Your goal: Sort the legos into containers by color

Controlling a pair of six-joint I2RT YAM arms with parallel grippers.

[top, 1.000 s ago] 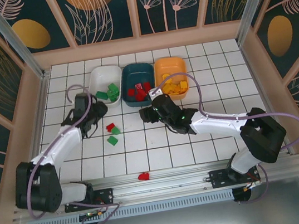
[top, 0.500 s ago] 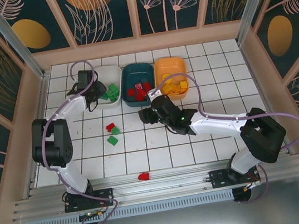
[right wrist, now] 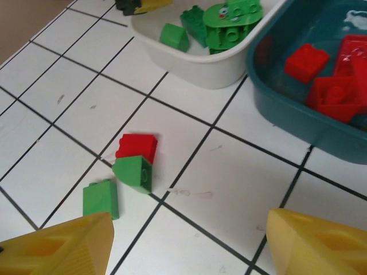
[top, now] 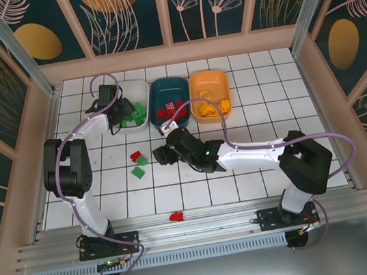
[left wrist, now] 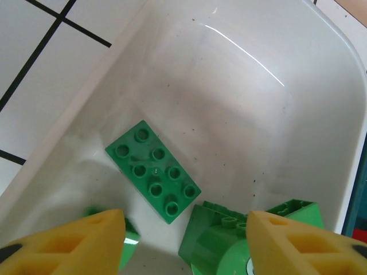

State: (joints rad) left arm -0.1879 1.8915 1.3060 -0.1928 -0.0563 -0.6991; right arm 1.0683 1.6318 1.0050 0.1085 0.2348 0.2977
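Two pincers were seen with their fingers apart and nothing gripped between them.

The left pincer (left wrist: pixel 183 226) was held over the white tray (left wrist: pixel 241 86). Its yellow fingers (left wrist: pixel 69 246) were spread wide, and the gap between them was empty. Below that gap a flat green eight-stud brick (left wrist: pixel 153 172) lay on the tray floor. A heap of green pieces (left wrist: pixel 223 240) was packed just beside it, toward the right-hand finger. A further scrap of green was half hidden behind the other finger, and whether it was touched could not be told.

The right pincer (right wrist: pixel 189 235) was held above the tiled table (right wrist: pixel 241 172), in front of the teal tray (right wrist: pixel 287 114). Its fingers were parted widely and nothing was clamped or touched. Three loose legos were found on the tiles ahead of it. A red brick (right wrist: pixel 137 146) lay against a green brick (right wrist: pixel 133 173), and a second green brick (right wrist: pixel 101 199) sat just beside that pair, near the tip of the pincer's left-hand finger. How high the finger stood above it could not be judged.

Several red bricks (right wrist: pixel 335 97) were gathered inside the teal tray. Yellow bricks (top: pixel 215 108) were gathered inside the orange tray (top: pixel 207 73), which stood directly to the right of the teal one. One lone red brick (top: pixel 176 216) was left at the near edge of the table, well apart from both pincers and all the trays.
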